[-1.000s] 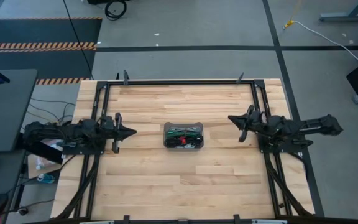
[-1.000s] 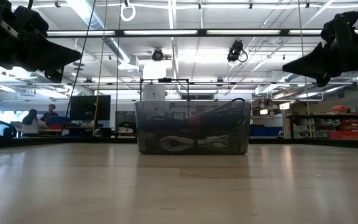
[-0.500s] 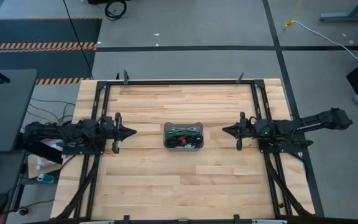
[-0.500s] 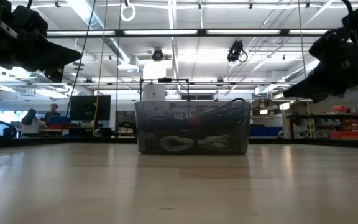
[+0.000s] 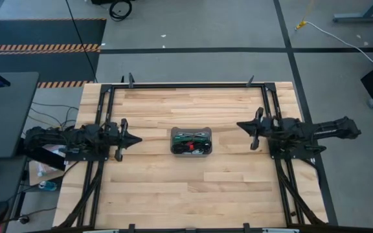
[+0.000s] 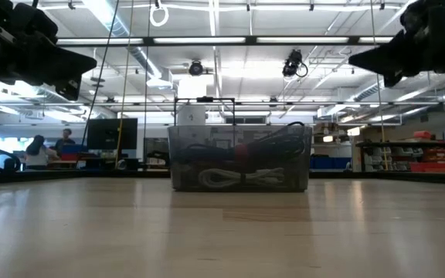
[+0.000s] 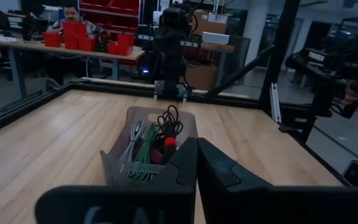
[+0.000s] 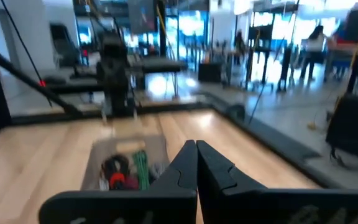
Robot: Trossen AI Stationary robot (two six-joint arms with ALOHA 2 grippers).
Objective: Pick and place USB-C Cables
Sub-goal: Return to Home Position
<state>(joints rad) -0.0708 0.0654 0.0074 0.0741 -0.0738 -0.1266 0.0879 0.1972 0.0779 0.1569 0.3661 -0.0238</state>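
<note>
High view puts the translucent grey bin (image 5: 172,142) at the middle of the wooden table (image 5: 193,194), with the USB-C cables (image 5: 188,136) bundled inside it. I make out green and black strands and a red tie, and at table height a white cable (image 6: 238,178) lies coiled along the bin's bottom. The bundles overlap, so I cannot give a count.

The left gripper (image 5: 138,138) hangs above the table on the bin's left, well apart from it, tip pointing at the bin. Its wrist view shows the 2 fingers pressed together with nothing between them. The right gripper (image 5: 239,124) hangs on the bin's right, also well apart, its fingers likewise closed tip to tip and empty.

A person (image 6: 35,150) sits in the room behind.
</note>
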